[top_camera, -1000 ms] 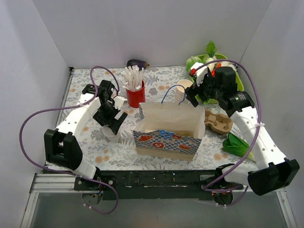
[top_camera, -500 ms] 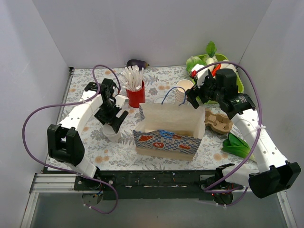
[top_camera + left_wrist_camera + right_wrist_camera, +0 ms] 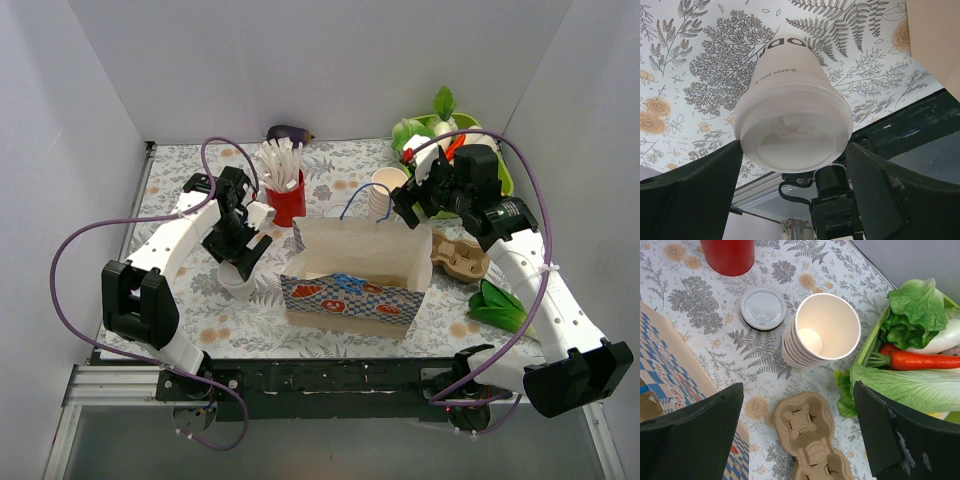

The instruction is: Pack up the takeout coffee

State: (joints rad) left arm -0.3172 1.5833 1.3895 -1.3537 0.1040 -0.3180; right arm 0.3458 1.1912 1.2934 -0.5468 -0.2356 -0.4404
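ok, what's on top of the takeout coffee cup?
A round white lid sits on the takeout coffee, left gripper open around it. The lid hides the contents.

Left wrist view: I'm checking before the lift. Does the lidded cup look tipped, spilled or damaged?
Nothing stands out. The takeout coffee stands upright on the table, its lid seated evenly, with no spill or dent visible. The left gripper is open around it.
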